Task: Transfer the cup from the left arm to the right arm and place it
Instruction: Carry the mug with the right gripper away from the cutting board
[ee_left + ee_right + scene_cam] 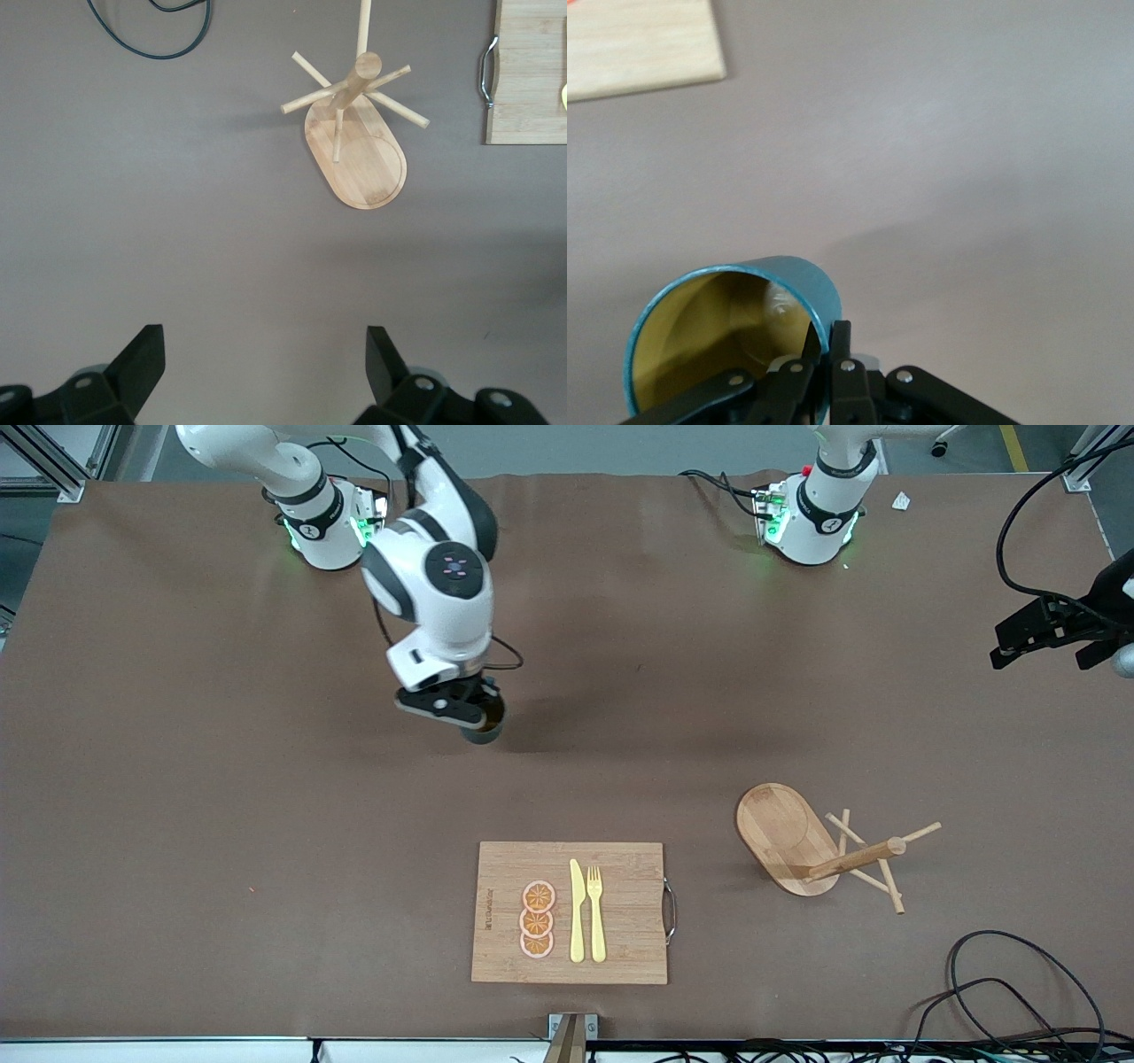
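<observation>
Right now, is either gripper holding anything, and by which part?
The right gripper holds the cup by its rim, one finger inside the wall and one outside, over bare table. The left gripper is open and holds nothing.

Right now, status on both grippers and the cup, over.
Right gripper shut on the cup rim, over bare table. Left gripper open, waiting at its own end. Nothing under the cup.

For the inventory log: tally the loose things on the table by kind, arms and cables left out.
Cup, held by the right gripper: 1
Cutting board: 1
Knife: 1
Fork: 1
Orange slices: 3
Wooden peg rack: 1
Total: 8
The left gripper waits open.
</observation>
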`<move>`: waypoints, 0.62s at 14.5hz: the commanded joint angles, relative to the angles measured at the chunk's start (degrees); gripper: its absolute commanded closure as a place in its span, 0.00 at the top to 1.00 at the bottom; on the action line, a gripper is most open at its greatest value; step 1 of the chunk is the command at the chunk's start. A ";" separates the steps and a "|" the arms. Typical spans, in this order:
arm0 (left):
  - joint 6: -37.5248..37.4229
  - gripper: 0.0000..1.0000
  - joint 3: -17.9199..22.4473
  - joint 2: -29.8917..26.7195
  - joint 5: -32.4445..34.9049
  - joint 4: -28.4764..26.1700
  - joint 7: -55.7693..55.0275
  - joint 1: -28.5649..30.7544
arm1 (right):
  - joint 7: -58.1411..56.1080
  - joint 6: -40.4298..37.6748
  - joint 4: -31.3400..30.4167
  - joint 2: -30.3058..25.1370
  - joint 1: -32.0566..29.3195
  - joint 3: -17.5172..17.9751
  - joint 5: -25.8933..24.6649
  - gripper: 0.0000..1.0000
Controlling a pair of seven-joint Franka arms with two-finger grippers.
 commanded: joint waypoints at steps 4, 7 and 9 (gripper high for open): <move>-0.22 1.00 -0.71 0.55 1.43 1.64 -0.48 -0.06 | -29.09 -2.15 -2.72 -5.07 -10.81 0.62 1.46 0.00; -0.22 1.00 -0.71 0.55 1.35 1.64 -0.30 -0.06 | -42.75 -1.63 -3.33 -5.16 -16.43 0.62 1.46 0.00; -0.22 1.00 -0.71 0.37 1.52 1.64 0.22 0.03 | -51.18 0.30 -4.73 -5.34 -21.18 0.71 1.46 0.00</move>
